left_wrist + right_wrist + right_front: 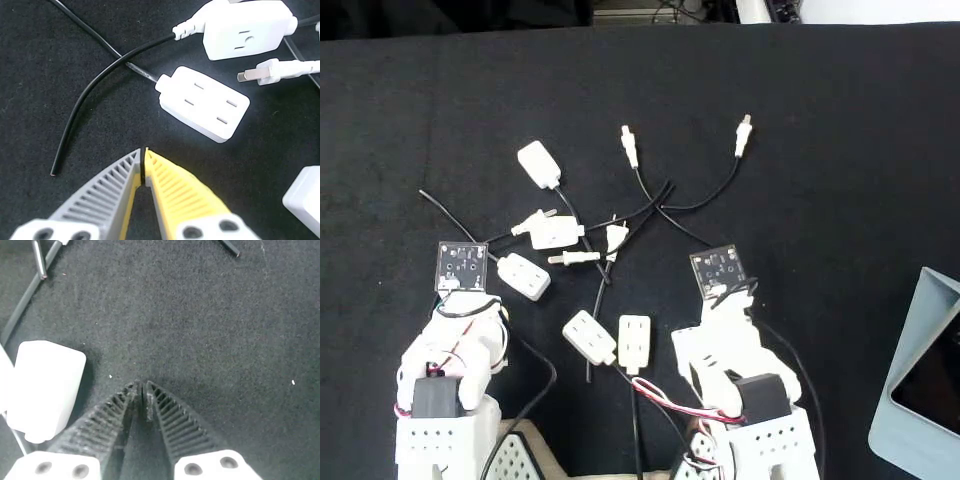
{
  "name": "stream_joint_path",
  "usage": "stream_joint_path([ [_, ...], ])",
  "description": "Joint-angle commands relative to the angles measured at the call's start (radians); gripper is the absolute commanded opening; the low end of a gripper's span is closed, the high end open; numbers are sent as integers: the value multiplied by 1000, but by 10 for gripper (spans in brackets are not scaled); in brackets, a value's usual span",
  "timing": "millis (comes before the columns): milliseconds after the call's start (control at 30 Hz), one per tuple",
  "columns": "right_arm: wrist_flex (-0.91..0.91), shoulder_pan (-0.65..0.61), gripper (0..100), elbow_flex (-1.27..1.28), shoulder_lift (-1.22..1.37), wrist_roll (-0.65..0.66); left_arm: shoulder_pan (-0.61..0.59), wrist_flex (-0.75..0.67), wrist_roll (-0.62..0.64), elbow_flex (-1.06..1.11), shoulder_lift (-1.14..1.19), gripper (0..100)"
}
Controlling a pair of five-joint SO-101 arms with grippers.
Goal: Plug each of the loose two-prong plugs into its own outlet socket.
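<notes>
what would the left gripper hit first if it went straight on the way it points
Probably the thin cable feeding the white outlet socket; the socket itself sits just off that line. Depth is unclear.

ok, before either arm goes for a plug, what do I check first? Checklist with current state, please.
1. Left gripper ready to grasp: not ok. It is shut and holds nothing, so open it first.
2. Right gripper ready to grasp: not ok. It is shut and empty.
3. Nearest socket ahead of the left gripper, slots facing up: ok.
4. Loose plug beside that socket, unplugged with prongs bare: ok.
5. Cables untangled: not ok. Several cross mid-table.
6. Whether that plug's cable runs free of the crossing: cannot tell.
</notes>
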Motion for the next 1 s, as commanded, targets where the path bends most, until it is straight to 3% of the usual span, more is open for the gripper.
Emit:
stream_joint_path([
  [0,2,6,14,-2,-62,-6,10,-14,9,19,-2,30],
  [500,2,6,14,-2,-62,-6,10,-14,9,19,-2,30],
  [800,2,3,15,-2,-64,-6,76,-12,11,19,-2,30],
  [967,2,-23,15,-2,-64,-6,93,97,5,18,-8,30],
])
